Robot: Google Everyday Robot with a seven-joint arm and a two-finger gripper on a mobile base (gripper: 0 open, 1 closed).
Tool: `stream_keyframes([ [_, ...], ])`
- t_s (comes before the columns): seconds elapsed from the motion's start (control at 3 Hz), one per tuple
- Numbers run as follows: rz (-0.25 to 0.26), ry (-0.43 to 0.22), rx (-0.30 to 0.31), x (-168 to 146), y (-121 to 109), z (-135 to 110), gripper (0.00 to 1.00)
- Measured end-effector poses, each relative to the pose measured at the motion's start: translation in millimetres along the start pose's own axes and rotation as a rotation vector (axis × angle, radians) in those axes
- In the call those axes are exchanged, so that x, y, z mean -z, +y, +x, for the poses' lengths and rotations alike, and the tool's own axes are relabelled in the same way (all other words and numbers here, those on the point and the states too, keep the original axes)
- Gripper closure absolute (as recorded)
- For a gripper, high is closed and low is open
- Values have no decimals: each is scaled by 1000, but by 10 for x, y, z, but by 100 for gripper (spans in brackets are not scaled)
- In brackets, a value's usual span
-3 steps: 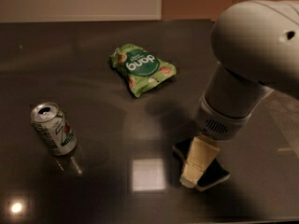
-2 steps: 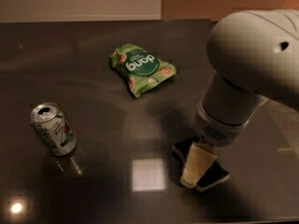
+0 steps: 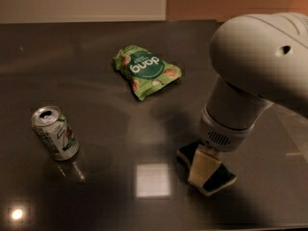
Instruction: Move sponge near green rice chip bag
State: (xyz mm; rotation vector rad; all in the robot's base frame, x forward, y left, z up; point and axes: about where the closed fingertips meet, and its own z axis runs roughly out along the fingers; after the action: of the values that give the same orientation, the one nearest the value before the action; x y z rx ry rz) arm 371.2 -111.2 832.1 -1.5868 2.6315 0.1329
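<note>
Green sponge [image 3: 221, 176] part-hidden under jaws, btm right; arm [image 3: 260, 66] cropped.

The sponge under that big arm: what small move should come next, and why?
Probably lift the sponge slightly off the table, if the grip is secure. The gripper is down on it at the front right, while the chip bag lies well apart, farther back and to the left.

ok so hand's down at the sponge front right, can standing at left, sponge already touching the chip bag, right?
Not touching: the camera view shows the sponge well apart from the green rice chip bag. Rest holds: hand down at the sponge front right, can standing at left.
</note>
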Motion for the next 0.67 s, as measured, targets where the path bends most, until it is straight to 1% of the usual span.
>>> stream_keyframes([
  [0.33, -2, -4, 26, 137, -124, -150, 89],
  [0.67, -6, -20, 68, 298, -375, -421, 100],
])
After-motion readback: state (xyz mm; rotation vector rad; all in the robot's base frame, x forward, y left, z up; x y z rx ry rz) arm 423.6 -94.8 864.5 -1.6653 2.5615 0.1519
